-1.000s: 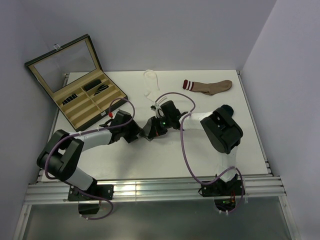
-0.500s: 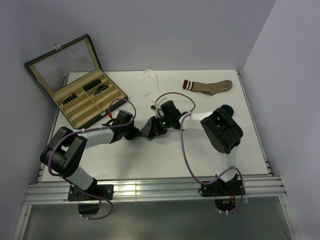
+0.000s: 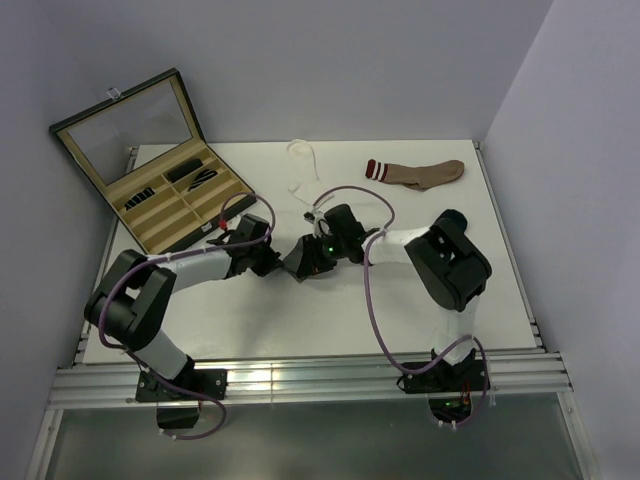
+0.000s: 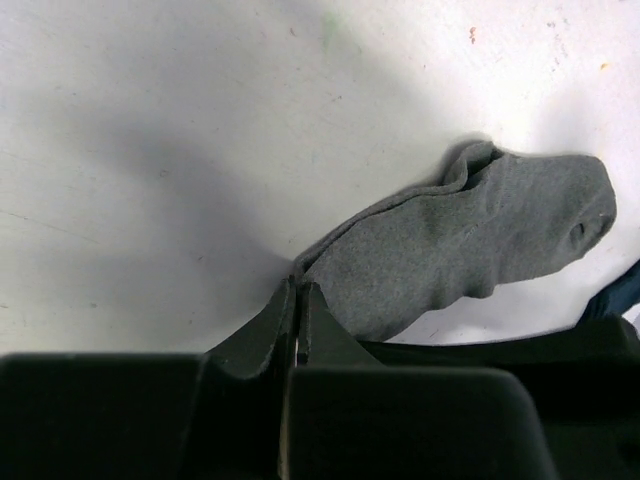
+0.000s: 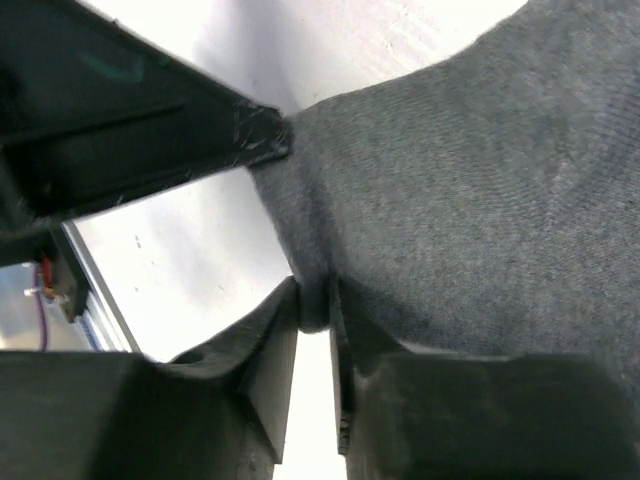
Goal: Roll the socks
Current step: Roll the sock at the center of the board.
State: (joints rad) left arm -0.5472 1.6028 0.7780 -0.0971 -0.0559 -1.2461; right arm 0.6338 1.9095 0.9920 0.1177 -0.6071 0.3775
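Observation:
A dark grey sock lies on the white table, bunched between my two grippers at mid-table. My left gripper is shut, its tips pinching the sock's near edge. From the opposite side my right gripper holds a narrow fold of the same sock between its fingers, which stand slightly apart. The left gripper's fingers show in the right wrist view, touching the sock. A white sock lies flat at the back centre.
An open case with a glass lid and tan compartments stands at the back left. A brown sock with a striped cuff lies at the back right. The table's rails run along the near edge.
My left gripper has moved in to the sock's edge and shut on it. The right gripper's fingers have parted slightly, with the fold still between them.

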